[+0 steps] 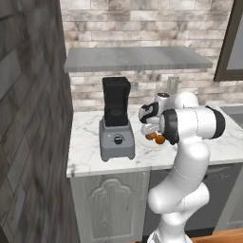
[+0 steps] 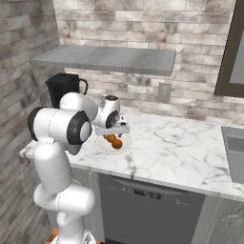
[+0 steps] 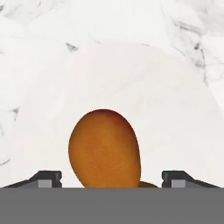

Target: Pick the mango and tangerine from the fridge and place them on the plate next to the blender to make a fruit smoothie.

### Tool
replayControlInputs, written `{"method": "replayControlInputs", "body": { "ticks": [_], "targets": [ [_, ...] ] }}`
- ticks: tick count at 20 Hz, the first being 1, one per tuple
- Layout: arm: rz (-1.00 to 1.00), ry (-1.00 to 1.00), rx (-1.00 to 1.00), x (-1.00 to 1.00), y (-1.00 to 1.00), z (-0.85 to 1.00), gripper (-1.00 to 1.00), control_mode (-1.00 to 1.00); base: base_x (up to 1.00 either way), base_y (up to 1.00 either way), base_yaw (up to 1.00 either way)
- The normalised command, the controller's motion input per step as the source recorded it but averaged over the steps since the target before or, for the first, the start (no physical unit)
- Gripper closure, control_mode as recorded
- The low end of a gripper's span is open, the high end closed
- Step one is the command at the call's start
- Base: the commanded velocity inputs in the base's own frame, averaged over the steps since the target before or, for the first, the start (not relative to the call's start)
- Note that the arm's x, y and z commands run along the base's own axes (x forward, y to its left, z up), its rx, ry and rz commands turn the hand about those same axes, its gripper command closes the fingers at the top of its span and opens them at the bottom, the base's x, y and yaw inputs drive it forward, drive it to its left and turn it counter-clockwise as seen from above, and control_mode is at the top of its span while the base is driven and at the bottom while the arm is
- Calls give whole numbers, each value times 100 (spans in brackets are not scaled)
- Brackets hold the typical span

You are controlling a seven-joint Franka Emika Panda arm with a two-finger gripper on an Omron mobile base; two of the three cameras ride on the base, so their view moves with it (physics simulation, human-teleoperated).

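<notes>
Two orange fruits point(image 1: 157, 138) already lie on the plate point(image 1: 144, 144) in the left base view, just at three o'clock of the blender point(image 1: 116, 121) on the marble worktop point(image 1: 90, 156). The tool point(image 1: 150, 129) hangs right over them, half hidden by the arm's elbow, so its jaws cannot be read from here.

From the right base view, the plate point(image 2: 125, 147) sits near the worktop's point(image 2: 181, 147) front edge, with the two fruits touching one another on it: one point(image 2: 111, 138) toward eleven o'clock, the other point(image 2: 117, 144) toward five o'clock. The tool point(image 2: 116, 132) points down just above them.

Looking along the hand, the mango point(image 3: 105, 150) rests on the plate point(image 3: 175, 109) at six o'clock, and a sliver of the tangerine point(image 3: 146, 184) peeks out at its lower edge. The fingertips point(image 3: 46, 178) stand wide, one on each side of the mango and clear of it, gripping nothing.

By my reckoning both fruits are delivered and the task is as good as done; only lifting the arm away seems left.
</notes>
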Motion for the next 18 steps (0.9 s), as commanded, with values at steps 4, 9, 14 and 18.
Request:
{"method": "replayControlInputs", "body": {
  "ticks": [4,9,14,18],
  "targets": [
    [0,-13,0,-43,-5,55,-100,-100,0,0,0],
    [0,-32,0,-95,-8,98,-100,-100,0,0,0],
    [0,-43,0,-100,-15,100,-100,-100,0,0,0],
    [0,-43,0,-100,-40,76,-100,-100,0,0,0]
  ]
}}
